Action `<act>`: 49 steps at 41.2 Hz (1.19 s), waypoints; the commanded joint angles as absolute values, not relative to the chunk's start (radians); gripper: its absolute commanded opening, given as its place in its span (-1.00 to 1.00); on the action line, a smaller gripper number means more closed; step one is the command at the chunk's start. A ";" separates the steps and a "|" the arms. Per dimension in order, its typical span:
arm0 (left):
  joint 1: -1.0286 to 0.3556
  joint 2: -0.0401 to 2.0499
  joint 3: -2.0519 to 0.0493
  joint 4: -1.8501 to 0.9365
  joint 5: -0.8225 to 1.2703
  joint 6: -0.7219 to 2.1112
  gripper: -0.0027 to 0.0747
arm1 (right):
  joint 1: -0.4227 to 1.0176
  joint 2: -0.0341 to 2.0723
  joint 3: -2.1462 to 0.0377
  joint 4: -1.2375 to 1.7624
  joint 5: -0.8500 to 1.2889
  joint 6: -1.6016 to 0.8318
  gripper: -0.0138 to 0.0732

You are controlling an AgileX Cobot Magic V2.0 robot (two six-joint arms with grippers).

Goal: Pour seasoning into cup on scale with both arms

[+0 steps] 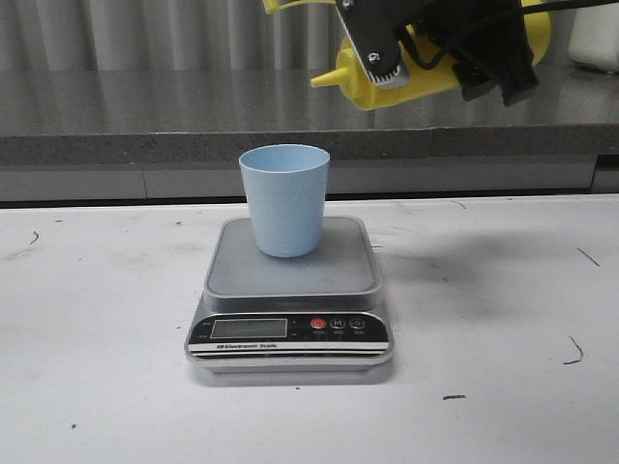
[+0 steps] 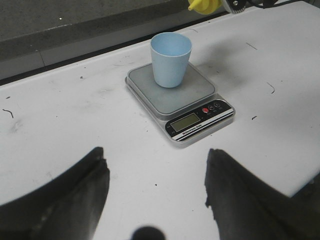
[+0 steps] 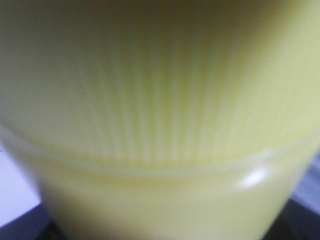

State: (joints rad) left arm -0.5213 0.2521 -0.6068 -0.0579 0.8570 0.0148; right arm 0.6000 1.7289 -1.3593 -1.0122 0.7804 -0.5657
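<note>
- Scale (image 1: 288, 300), toward back of surface (image 1: 106, 387): we read it as weighing the cup (image 1: 284, 198).
- Bottle (image 1: 426, 68): gripped by right tool (image 1: 435, 48), tipped, nozzle short of cup.
- Left tool (image 2: 155, 195): spread, empty.

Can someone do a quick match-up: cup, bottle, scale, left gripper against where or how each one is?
Things:
1. cup
2. bottle
3. scale
4. left gripper

States:
A. flat on the white table
B. open, holding nothing
C. upright on the steel platform
D. tipped, held up in the right gripper, nozzle toward the cup

Pairs: 1-C, 2-D, 3-A, 4-B
</note>
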 commanded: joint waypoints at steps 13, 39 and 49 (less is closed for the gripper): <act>-0.522 0.262 -0.629 -0.069 0.783 0.008 0.16 | 0.592 1.678 -1.401 -0.918 0.818 -0.173 0.17; -0.522 0.262 -0.629 -0.069 0.783 0.008 0.16 | 0.387 1.368 -1.227 -0.406 0.649 -0.048 0.17; -0.522 0.262 -0.629 -0.069 0.783 0.008 0.16 | 0.300 1.161 -0.977 -0.360 0.386 0.058 0.17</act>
State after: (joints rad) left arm -0.5213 0.2521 -0.6068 -0.0579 0.8570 0.0148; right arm 0.3239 1.2464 -1.0103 -0.3437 0.5467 0.0145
